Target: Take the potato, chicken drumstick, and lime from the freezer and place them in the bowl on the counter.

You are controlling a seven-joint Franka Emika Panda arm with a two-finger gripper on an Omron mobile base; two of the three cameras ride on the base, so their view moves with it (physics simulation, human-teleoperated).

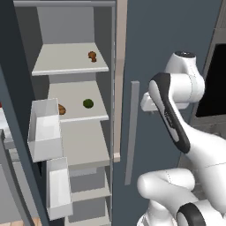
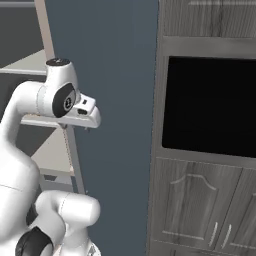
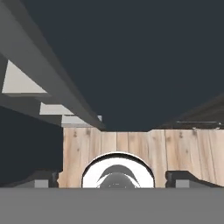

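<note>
The freezer (image 1: 70, 9) stands open in the left base view. A knobbly reddish-brown chicken drumstick (image 1: 92, 56) lies on its upper shelf. One shelf lower sits the dark green lime (image 1: 88, 103), and left of it the tan potato (image 1: 62, 109) is half hidden behind a clear door bin (image 1: 44, 128). My gripper (image 1: 151, 111) (image 2: 76, 127) hangs outside the freezer, right of its closed door, well away from all three foods. Seen from the hand, the gripper (image 3: 114, 178) points down at wooden floor, fingertips (image 3: 43, 177) far apart and empty. A red sliver (image 1: 1, 105) at the left edge could be the bowl; I cannot tell.
A long grey handle (image 1: 131, 132) runs down the closed slate-grey door beside my hand. A second clear door bin (image 1: 58, 187) hangs lower on the open door. To the right stands a wood-grain cabinet with a black oven panel (image 2: 210, 105).
</note>
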